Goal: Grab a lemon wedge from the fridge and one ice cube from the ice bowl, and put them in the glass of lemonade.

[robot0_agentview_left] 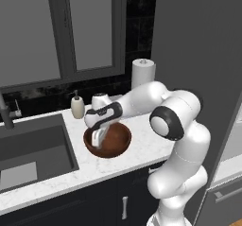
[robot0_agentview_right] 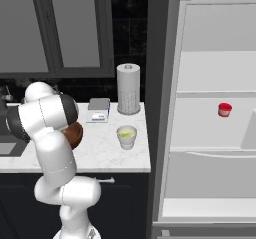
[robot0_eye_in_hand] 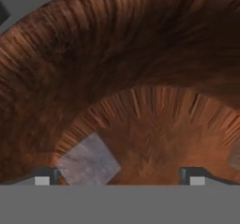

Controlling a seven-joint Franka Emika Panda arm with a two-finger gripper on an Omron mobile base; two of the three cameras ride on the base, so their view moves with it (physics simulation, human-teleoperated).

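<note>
An ice cube [robot0_eye_in_hand: 87, 160], pale grey and translucent, lies on the floor of the ice bowl [robot0_agentview_left: 118, 147], just inside the left fingertip of the gripper [robot0_eye_in_hand: 119, 174], whose jaws stand wide apart and empty, lowered into the bowl on the tabletop [robot0_agentview_left: 142, 142]. The step in hand appears to be the ice pickup; the next move calls for shifting the gripper toward the cube so that it sits midway between the fingers, then closing. The glass of lemonade [robot0_agentview_right: 126, 136] stands on the tabletop beyond the bowl, toward the open fridge [robot0_agentview_right: 210, 113], where a small red cup [robot0_agentview_right: 225, 109] rests on a shelf. Whether the lemon wedge already floats in the glass is too small to tell. A second pale shape at the hand view's right edge is cut off.
</note>
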